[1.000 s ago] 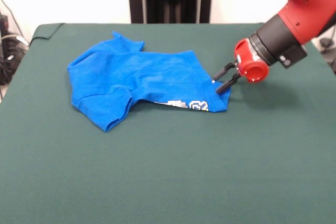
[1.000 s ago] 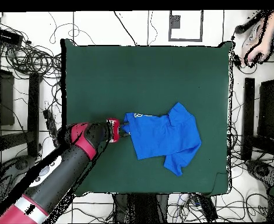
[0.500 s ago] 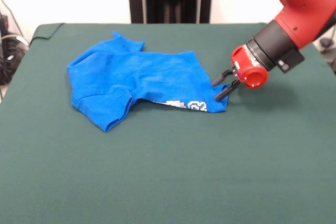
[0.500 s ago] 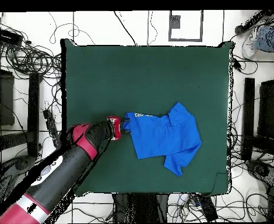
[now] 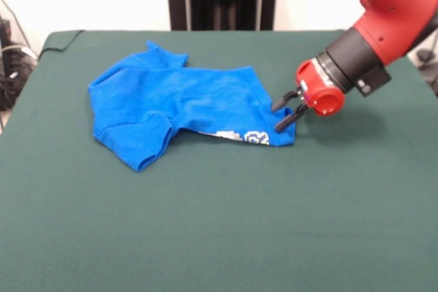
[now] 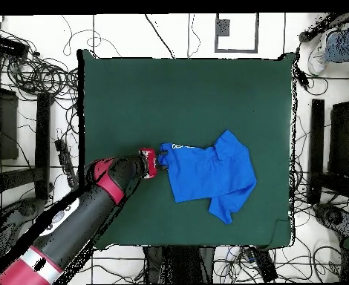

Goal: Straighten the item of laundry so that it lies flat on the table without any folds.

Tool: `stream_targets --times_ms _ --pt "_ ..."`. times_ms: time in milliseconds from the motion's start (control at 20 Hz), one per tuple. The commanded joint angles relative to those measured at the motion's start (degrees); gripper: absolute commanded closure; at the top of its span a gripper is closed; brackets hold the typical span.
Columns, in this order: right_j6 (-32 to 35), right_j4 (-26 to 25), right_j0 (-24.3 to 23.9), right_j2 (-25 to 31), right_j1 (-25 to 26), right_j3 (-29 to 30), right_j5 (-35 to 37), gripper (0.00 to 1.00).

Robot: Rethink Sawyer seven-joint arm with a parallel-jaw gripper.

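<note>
The item of laundry (image 5: pixel 181 104), a bright blue T-shirt, lies crumpled left of the table's (image 5: pixel 219 230) middle. One sleeve is folded over at its front left, and its near hem is turned up, showing white lettering (image 5: pixel 246 137). My gripper (image 5: pixel 279 117) is open at the shirt's right corner, with that corner of the hem between its black fingers (image 5: pixel 282 126). In the overhead view the shirt (image 6: pixel 207 172) lies right of centre on the table (image 6: pixel 185 96), with the gripper (image 6: pixel 161 160) at its left edge.
The red and black arm (image 5: pixel 383 25) comes in from the upper right. Green cloth stretches wide in front of and beside the shirt. Cables and stands (image 6: pixel 36 74) ring the table, and part of a person (image 6: pixel 341 44) shows at the overhead view's top right.
My gripper has slid towards the shirt, so its open fingers now straddle the hem corner. The person's hand at the overhead view's top right has drawn back.
</note>
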Motion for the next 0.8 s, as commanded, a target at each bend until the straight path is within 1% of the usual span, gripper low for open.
stream_targets --times_ms 50,400,500,550,800 --pt "9.86 2.46 -1.06 5.14 8.08 -1.73 -4.57 0.0" --pt "10.96 2.33 -0.51 1.84 10.58 -1.46 -5.52 0.0" --pt "12.0 2.84 -0.01 0.28 12.06 -2.09 -5.07 0.0" --pt "12.85 3.1 0.72 -1.06 13.14 -2.93 -3.62 0.0" --pt "11.21 2.69 1.05 -2.02 12.96 -3.08 -1.58 0.0"
